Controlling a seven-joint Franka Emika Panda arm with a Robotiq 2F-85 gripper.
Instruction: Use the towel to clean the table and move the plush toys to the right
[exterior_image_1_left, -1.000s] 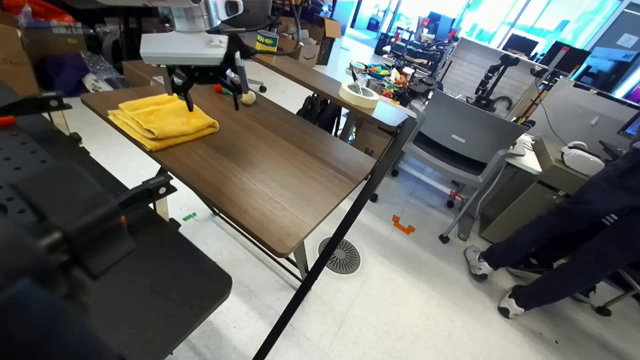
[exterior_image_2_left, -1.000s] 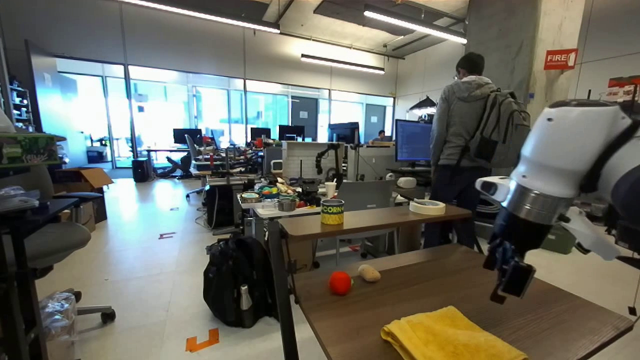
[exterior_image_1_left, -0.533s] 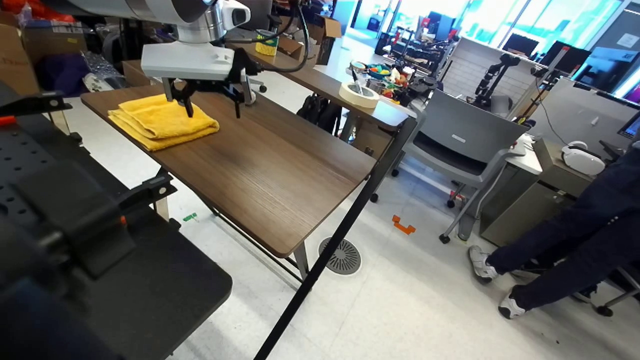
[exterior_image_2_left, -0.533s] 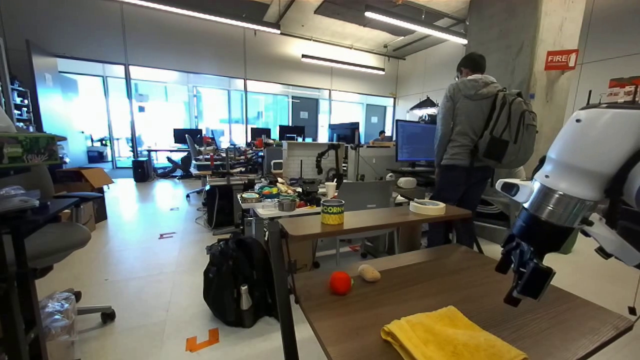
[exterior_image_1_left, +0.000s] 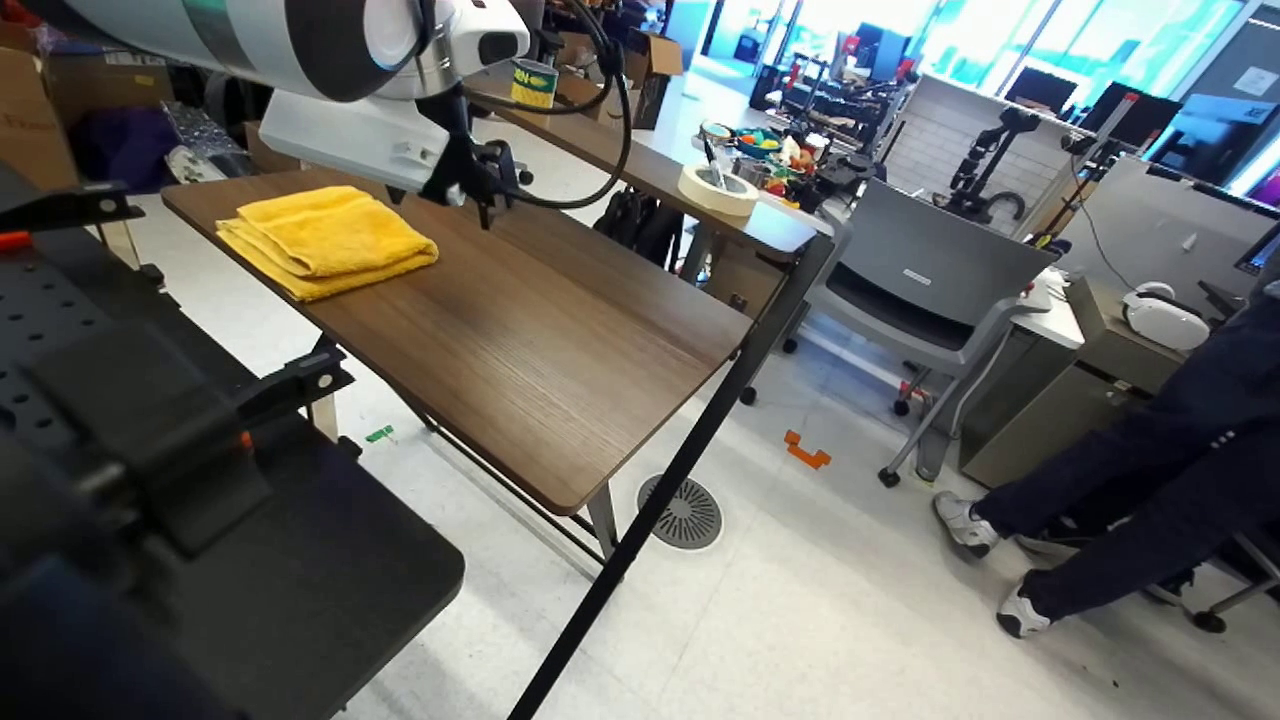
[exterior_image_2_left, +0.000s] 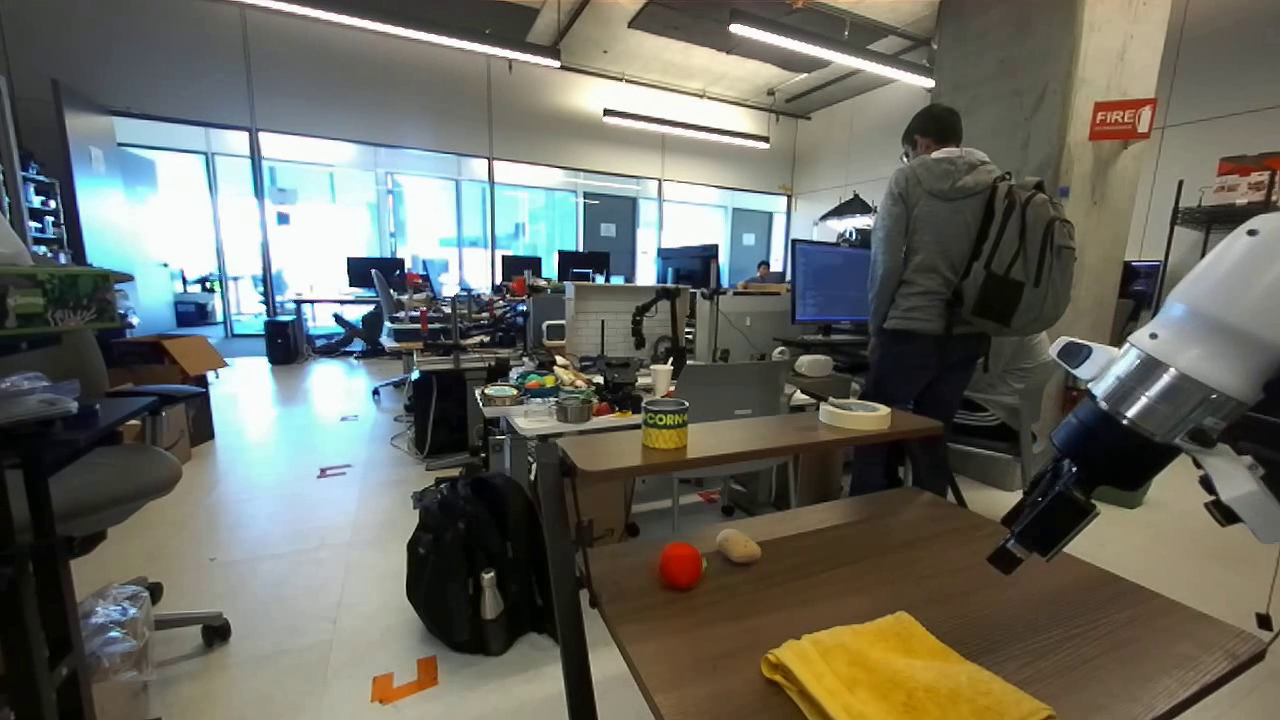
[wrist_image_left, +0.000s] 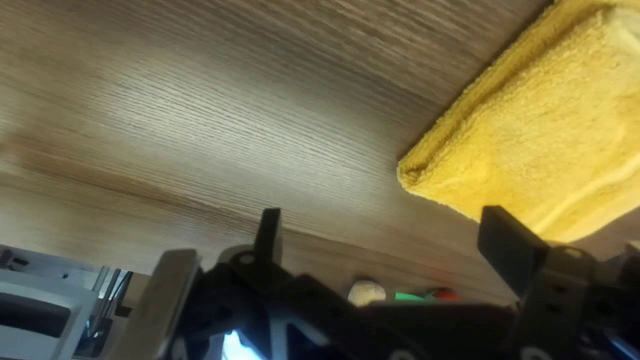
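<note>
In exterior view I see my claw low over table, tilted, tips slanting down, well apart from yellow towel. Towel folded, on brown table; view's bottom edge cuts it off. Past towel, round red toy and tan toy sit near each other on table. Behind, shelf with corn can and tape roll. Black backpack on floor by table. Man farther back.
</note>
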